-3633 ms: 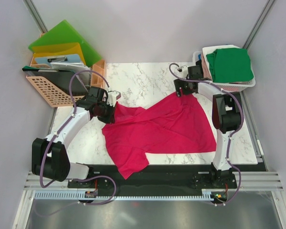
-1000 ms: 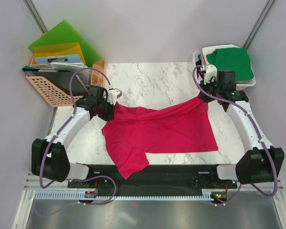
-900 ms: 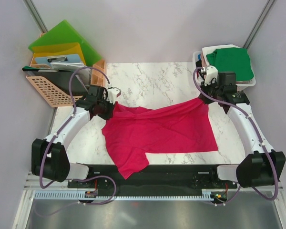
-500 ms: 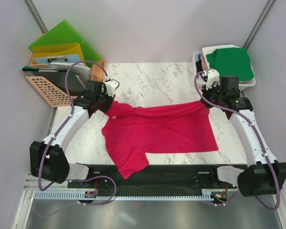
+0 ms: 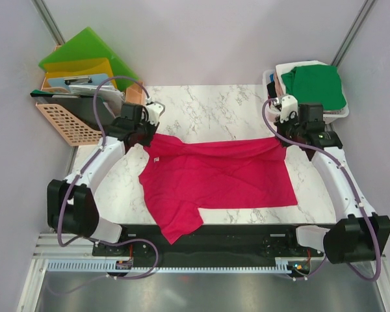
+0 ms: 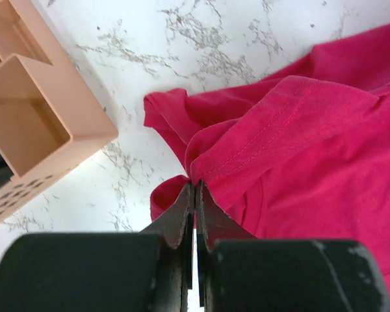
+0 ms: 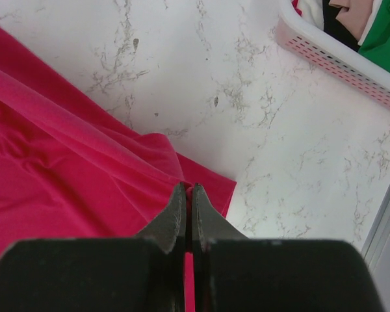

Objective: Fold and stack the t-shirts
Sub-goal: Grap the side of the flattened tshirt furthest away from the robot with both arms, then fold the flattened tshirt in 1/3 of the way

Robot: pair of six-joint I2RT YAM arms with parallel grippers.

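A crimson-pink t-shirt (image 5: pixel 218 179) lies spread on the marble table (image 5: pixel 208 107), its far edge pulled taut between both grippers. My left gripper (image 5: pixel 146 135) is shut on the shirt's far left corner; in the left wrist view the cloth (image 6: pixel 299 149) bunches at the gripper (image 6: pixel 195 186). Pinching the far right corner is my right gripper (image 5: pixel 279 136), also shut, with the fabric (image 7: pixel 65 169) held at the gripper (image 7: pixel 188 188). One sleeve hangs over the table's near edge (image 5: pixel 179 227). More t-shirts, a green one (image 5: pixel 315 86) on top, are piled in a white basket (image 5: pixel 335 116).
An orange crate (image 5: pixel 68 120) with green and yellow folders (image 5: pixel 84 55) stands at the far left, its corner (image 6: pixel 32 110) close to my left gripper. The white basket's rim (image 7: pixel 341 62) lies just beyond my right gripper. Grey walls enclose the table.
The left gripper has carried the shirt's far left corner away from its arm base, and the right gripper has moved outward and slightly back toward its own. The far edge now runs straight and taut instead of sagging in the middle.
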